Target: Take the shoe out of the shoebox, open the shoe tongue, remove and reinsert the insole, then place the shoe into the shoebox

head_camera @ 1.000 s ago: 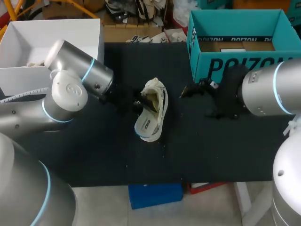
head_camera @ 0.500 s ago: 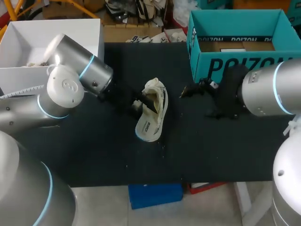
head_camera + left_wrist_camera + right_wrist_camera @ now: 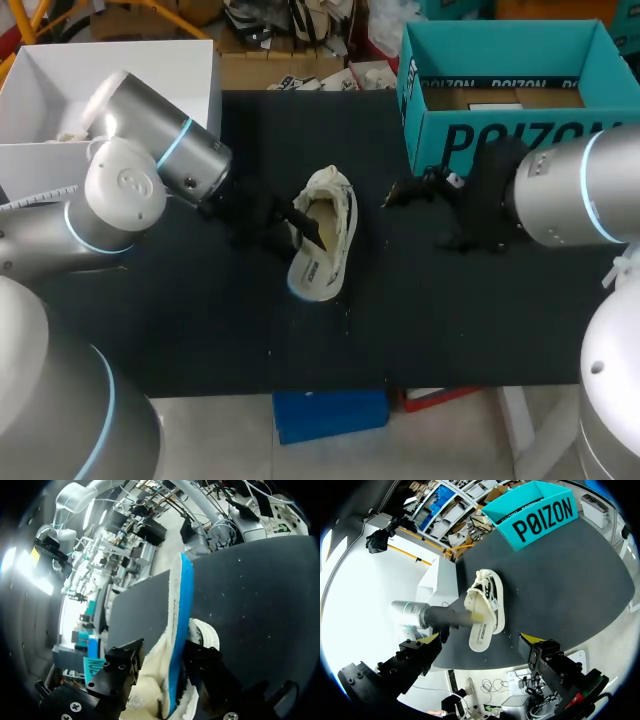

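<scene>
A cream shoe (image 3: 325, 250) with a blue-edged insole partly out stands upright in the middle of the black table. My left gripper (image 3: 304, 224) is at the shoe's opening. In the left wrist view the insole's edge (image 3: 180, 605) stands between the spread fingers of the left gripper (image 3: 164, 649), one finger by the collar, and I see no squeeze. The right wrist view shows the shoe (image 3: 487, 602) ahead, with a yellow tip of the left gripper (image 3: 478, 615) on its inner side. My right gripper (image 3: 400, 192) (image 3: 481, 639) hangs open and empty beside the teal shoebox (image 3: 480, 140).
The teal shoebox (image 3: 540, 515) stands open at the back right, with cardboard inside. A white open box (image 3: 110, 70) (image 3: 440, 575) sits at the back left behind my left arm. Bare black table lies in front of the shoe.
My left gripper has widened its fingers and drawn up and back a little from the shoe. The shoe has hardly moved. The right arm has not moved.
</scene>
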